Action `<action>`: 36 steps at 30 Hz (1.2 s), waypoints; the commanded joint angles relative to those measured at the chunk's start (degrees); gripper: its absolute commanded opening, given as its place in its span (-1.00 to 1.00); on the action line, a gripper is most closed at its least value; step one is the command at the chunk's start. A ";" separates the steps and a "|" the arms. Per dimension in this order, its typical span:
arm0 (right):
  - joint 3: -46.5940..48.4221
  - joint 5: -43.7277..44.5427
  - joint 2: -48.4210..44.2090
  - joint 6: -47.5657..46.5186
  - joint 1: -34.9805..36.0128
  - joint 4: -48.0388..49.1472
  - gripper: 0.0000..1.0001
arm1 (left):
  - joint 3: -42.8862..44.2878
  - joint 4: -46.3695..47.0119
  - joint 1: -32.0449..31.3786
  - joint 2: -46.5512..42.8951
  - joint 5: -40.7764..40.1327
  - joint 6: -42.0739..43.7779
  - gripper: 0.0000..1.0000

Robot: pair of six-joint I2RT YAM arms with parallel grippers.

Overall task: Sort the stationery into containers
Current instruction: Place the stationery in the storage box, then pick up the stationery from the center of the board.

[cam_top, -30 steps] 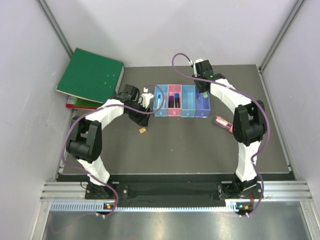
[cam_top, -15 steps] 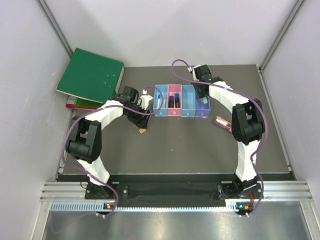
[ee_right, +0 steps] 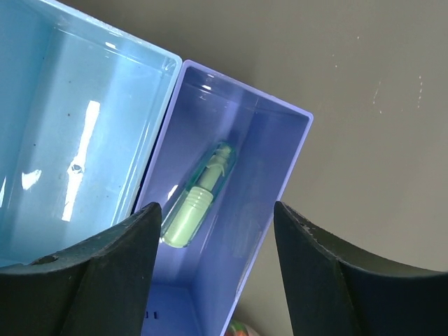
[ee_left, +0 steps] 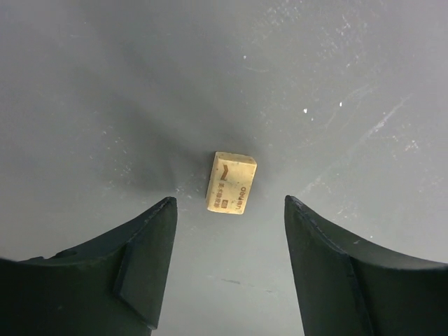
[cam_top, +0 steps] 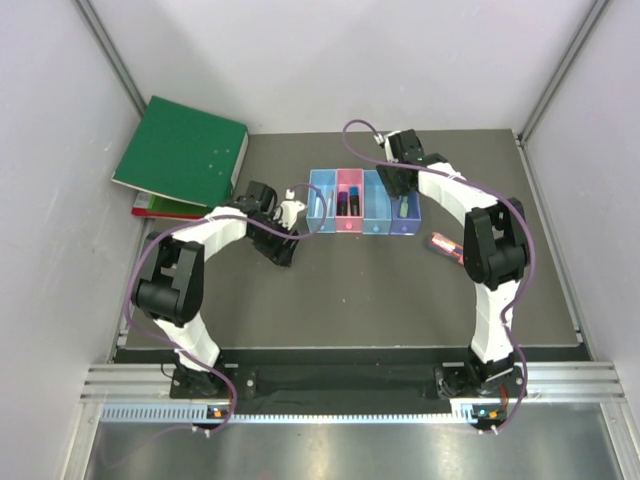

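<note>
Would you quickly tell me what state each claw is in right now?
Left claw: open, empty, over the small tan eraser.
Right claw: open, empty, above the green piece lying in the purple bin.

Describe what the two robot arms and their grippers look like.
The left arm and right arm match: white links with bulky black joints, each trailed by a looping purple cable. The left gripper and right gripper each have two broad, matte black fingers tapering to blunt tips.
</note>
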 commanded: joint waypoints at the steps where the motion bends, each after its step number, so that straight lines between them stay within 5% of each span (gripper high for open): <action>1: 2.87 0.06 -4.09 -0.69 0.39 0.23 0.31 | -0.51 3.90 0.36 0.00 0.40 3.15 0.31; 14: 4.19 1.38 -9.71 -3.51 0.12 -0.65 0.30 | -0.59 7.15 0.27 6.08 1.10 7.19 -0.01; 19: 4.80 1.91 -10.68 -3.95 -0.76 -0.92 0.30 | -1.91 6.72 0.27 5.46 1.63 7.63 -0.36; 24: 5.15 2.26 -11.30 -4.47 -1.81 -1.09 0.29 | -2.44 5.22 0.27 4.32 2.25 7.63 -0.99; 36: 5.50 1.91 -11.83 -4.47 -2.87 -1.36 0.29 | -0.25 1.18 0.27 1.86 2.60 6.23 -1.00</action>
